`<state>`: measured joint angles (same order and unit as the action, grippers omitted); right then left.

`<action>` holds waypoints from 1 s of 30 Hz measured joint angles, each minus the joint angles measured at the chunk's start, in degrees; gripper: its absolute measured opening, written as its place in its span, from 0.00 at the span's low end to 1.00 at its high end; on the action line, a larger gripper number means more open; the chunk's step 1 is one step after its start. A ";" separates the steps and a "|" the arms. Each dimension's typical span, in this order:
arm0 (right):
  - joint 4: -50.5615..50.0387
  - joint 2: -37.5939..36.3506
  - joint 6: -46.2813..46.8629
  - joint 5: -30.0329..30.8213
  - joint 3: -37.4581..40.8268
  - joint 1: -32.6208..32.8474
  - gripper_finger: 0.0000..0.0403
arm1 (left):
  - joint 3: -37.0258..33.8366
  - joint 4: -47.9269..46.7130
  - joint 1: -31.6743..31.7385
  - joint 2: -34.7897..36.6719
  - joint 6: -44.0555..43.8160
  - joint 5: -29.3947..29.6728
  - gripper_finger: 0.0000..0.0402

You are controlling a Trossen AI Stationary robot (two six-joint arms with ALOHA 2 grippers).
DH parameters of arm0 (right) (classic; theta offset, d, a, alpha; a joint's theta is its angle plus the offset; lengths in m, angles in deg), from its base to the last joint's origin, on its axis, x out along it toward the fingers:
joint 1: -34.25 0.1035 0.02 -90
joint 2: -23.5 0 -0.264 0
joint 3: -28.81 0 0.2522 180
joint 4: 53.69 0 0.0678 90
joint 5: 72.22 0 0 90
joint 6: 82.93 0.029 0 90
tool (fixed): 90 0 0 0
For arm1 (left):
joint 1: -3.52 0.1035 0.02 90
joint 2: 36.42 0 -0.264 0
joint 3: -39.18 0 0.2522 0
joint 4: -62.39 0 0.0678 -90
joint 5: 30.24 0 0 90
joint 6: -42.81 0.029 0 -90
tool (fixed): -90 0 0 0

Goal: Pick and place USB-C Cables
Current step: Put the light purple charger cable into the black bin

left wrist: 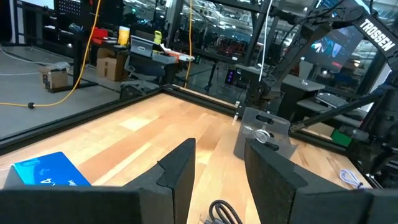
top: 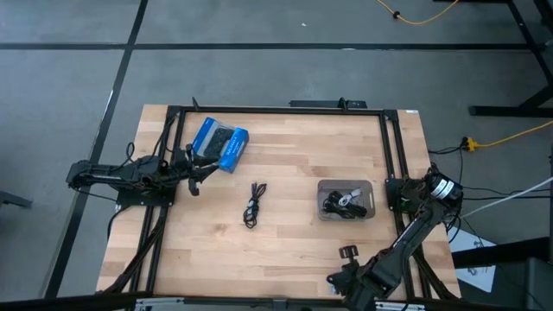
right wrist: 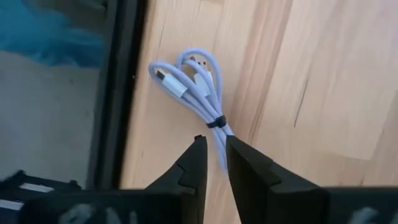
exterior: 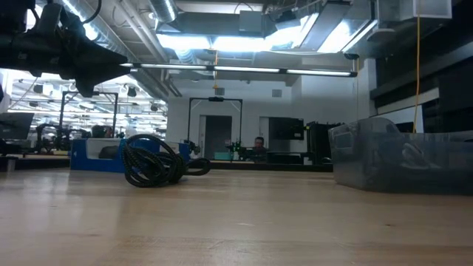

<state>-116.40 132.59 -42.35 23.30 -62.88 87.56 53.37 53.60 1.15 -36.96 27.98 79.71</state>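
A black USB-C cable bundle (top: 253,206) lies on the wooden table's middle; it also shows in the low view (exterior: 151,161). A clear grey tray (top: 346,200) to its right holds several black and white cable bundles. A white cable bundle (right wrist: 193,81) lies flat by the table's near edge rail. My right gripper (right wrist: 214,155) is down over it, fingers nearly together above its tail; the arm hides this cable in the high view. My left gripper (left wrist: 217,168) is open and empty, raised at the left beside the blue package (top: 220,144). My right gripper is empty, above the white bundle's tail end (right wrist: 220,144), just past its black tie. The fingers come from above, slanting, and are clear of the bundle. The looped end with the plugs (right wrist: 171,78) lies flat on the table.
The blue-and-black package (left wrist: 46,171) lies at the far left. A black frame rail (right wrist: 118,93) runs along the table edge right beside the white cable. Bare wood lies between the black cable and the tray.
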 joint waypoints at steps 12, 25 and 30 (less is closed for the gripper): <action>-0.18 5.93 -2.06 -0.52 -0.04 -0.27 0.16 | 0.00 0.00 -0.01 0.01 -0.08 -0.07 0.33; 0.06 7.26 6.53 -2.00 -0.21 -0.27 0.16 | 0.02 -1.42 -0.04 0.02 -0.13 -0.15 0.33; 0.30 7.43 14.00 -2.69 -0.49 -1.28 0.16 | 0.02 -1.43 -0.04 0.00 -0.09 -0.14 0.33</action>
<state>-116.10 140.01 -28.35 20.61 -63.37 86.28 53.39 52.17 1.10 -36.96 27.89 79.57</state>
